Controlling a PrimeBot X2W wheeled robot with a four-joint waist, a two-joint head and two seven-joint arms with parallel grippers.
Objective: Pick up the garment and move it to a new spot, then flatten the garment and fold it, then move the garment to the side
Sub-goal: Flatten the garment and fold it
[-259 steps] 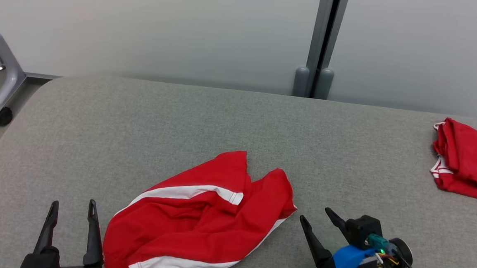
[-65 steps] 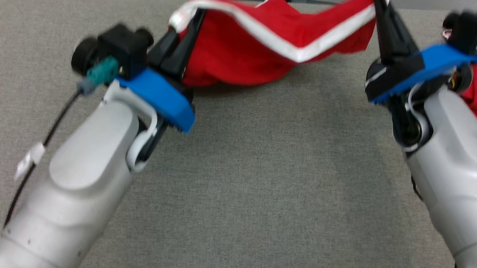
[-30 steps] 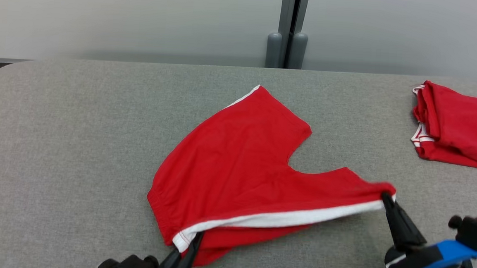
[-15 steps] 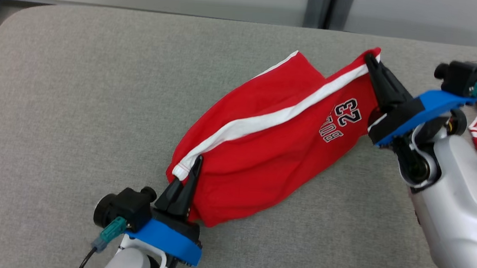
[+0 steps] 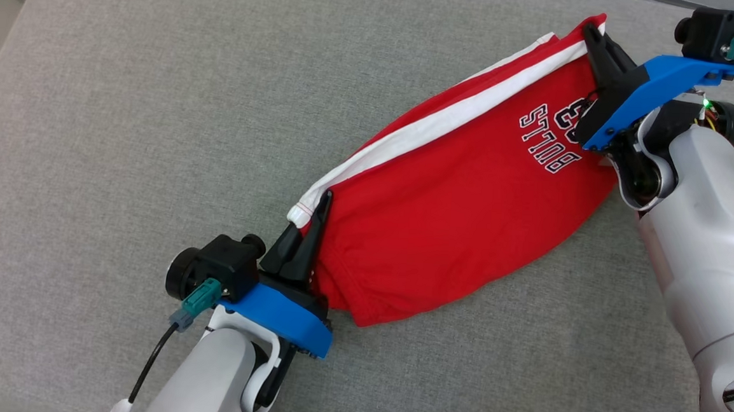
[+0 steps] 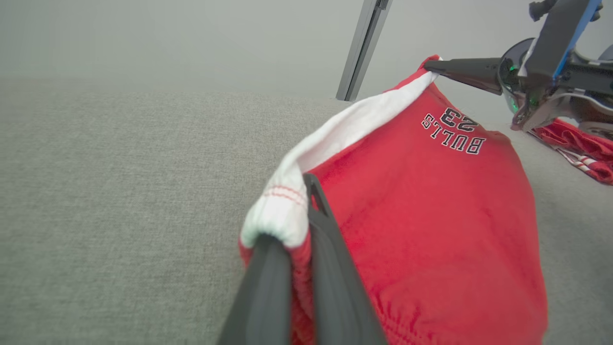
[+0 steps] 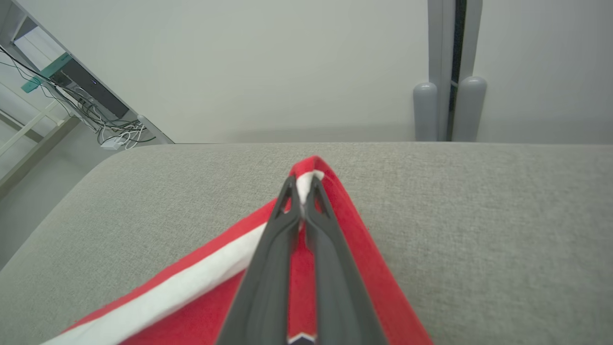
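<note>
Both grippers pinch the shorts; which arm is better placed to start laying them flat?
Probably left: by the left gripper the shorts sag closest to the table; the right gripper seems to hold its corner higher.

A robot lab: grey fabric-covered table (image 5: 125, 89), bare partition wall (image 7: 287, 57), tangled cables (image 7: 107, 128) on a rack (image 7: 84, 81)

You have red shorts (image 5: 454, 237) with a white side stripe and black, white-edged "BULLS 23" lettering. Your table (image 5: 123, 121) is a flecked grey weave. The left gripper (image 5: 321, 203) and right gripper (image 5: 592, 34) are black, on bright blue mounts (image 5: 662, 74) over pale grey forearms (image 5: 710, 220). The pile (image 6: 579, 143) you see beyond is red with thin white stripes.
</note>
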